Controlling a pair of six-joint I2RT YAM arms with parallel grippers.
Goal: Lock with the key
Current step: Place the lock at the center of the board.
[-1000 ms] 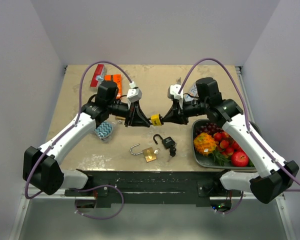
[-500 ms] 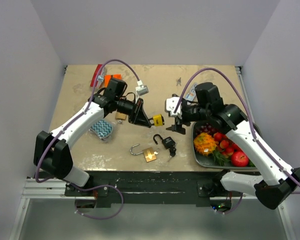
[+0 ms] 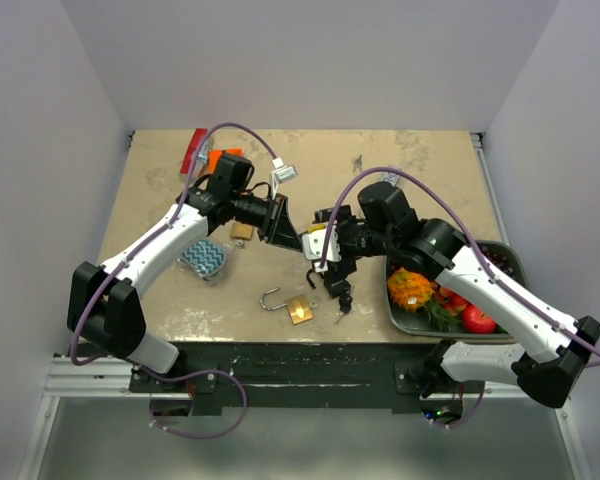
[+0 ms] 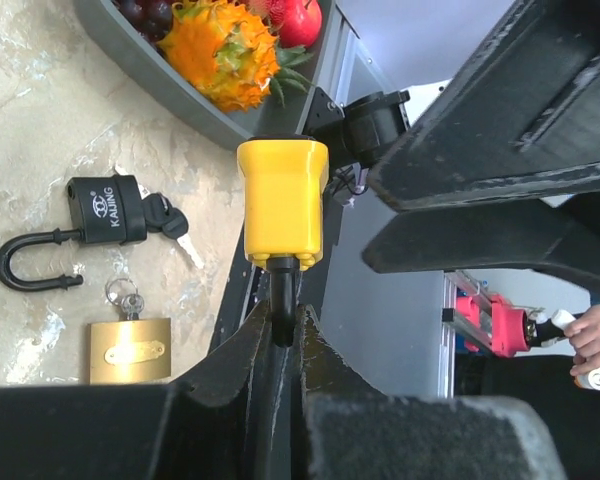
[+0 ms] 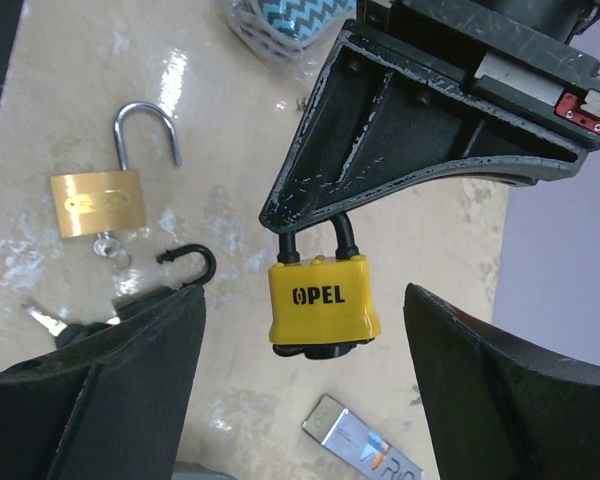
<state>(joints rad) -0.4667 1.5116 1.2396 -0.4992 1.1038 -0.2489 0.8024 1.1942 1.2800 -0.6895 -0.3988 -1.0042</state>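
My left hand (image 4: 283,322) is pinched shut on the shackle of the yellow padlock (image 4: 283,200), holding it in the air over the bench (image 3: 400,165), between the two arms. My right hand (image 5: 302,300) is spread wide with nothing in it, one finger on each side of the yellow body, not touching. The lock's long axis runs straight on from my left fingers: shackle end in the pinch, keyway end pointing away, toward the right hand. Both shackle legs go into the body; I can't tell if it's latched. The dark lump under the body looks like the key (image 5: 320,350), though I'm not sure. The step in hand is probably getting the right hand onto that key to turn it. To do it well, I'd line the wrist up with the lock's axis, close on the dark head rather than the yellow body, and twist about that axis only. The left pinch has to resist the twist or the lock swivels. The other padlocks lie on the bench below, close together.
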